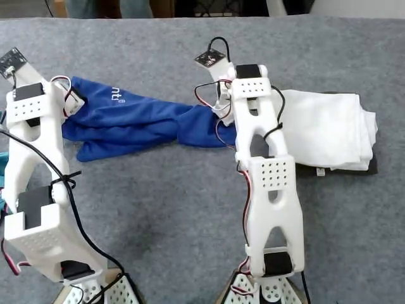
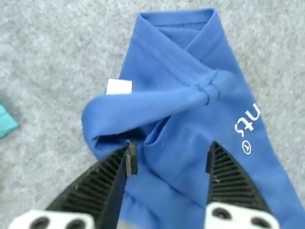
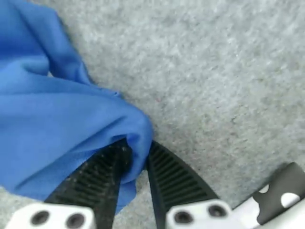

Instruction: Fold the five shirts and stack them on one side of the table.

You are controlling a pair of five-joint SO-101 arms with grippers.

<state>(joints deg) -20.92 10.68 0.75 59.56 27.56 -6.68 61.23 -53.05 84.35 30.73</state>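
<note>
The blue shirt (image 1: 126, 120) lies twisted into a long rope between the two pairs of jaws. The right jaws are pressed together on a fold at one end, with cloth pinched between the ribbed pads (image 3: 102, 176). The left jaws stand spread wide over the other end and grip nothing. Whether their tips touch the cloth is hard to judge.

The grey, felt-like counter (image 1: 158, 209) carries everything. Past the right jaws, on the side away from the left jaws, a folded white stack (image 1: 326, 130) sits on a dark piece (image 1: 373, 166) that shows just an edge. Beside the left jaws a teal scrap (image 2: 7, 121) is cut off. Just ahead of them a small white tag (image 2: 119, 87) lies against the shirt.
</note>
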